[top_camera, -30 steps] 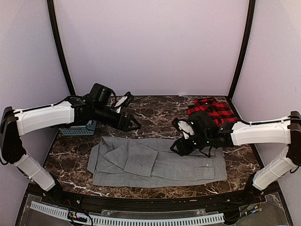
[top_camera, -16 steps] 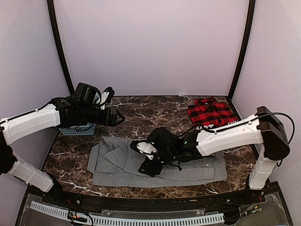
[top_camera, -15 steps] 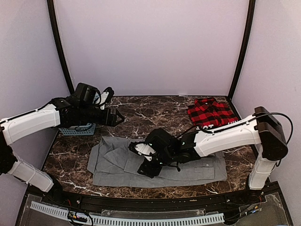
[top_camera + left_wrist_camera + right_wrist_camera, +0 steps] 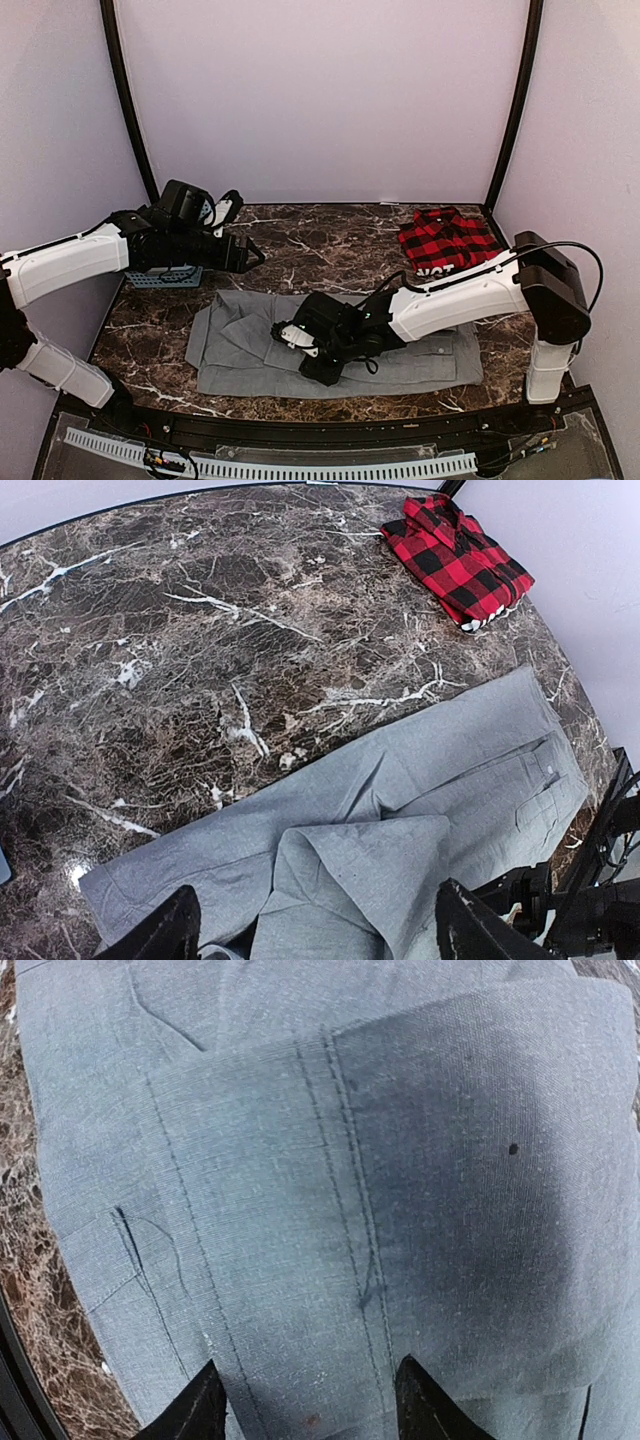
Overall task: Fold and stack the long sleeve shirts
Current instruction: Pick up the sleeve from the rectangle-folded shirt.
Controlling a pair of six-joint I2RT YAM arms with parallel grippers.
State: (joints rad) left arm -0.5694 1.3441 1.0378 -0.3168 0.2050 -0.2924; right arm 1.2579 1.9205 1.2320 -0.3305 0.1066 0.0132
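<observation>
The grey shirt (image 4: 240,345) lies spread lengthwise along the near part of the table, with a sleeve folded over its middle (image 4: 370,870). The red-and-black plaid shirt (image 4: 448,240) lies folded at the back right, white lettering at its near edge; it also shows in the left wrist view (image 4: 455,555). My right gripper (image 4: 300,345) is open and empty, low over the grey shirt's middle left, fingers astride stitched cloth (image 4: 312,1410). My left gripper (image 4: 250,255) is open and empty, held above the table behind the grey shirt's left part (image 4: 325,935).
A blue-grey basket (image 4: 165,276) stands at the left edge under my left arm. The dark marble table (image 4: 320,245) shows bare between the two shirts. Black frame posts stand at the back corners. My right arm stretches across the grey shirt's right half.
My right gripper has swept left from the grey shirt's right part to its middle left and lowered. My left gripper has drawn back to the left.
</observation>
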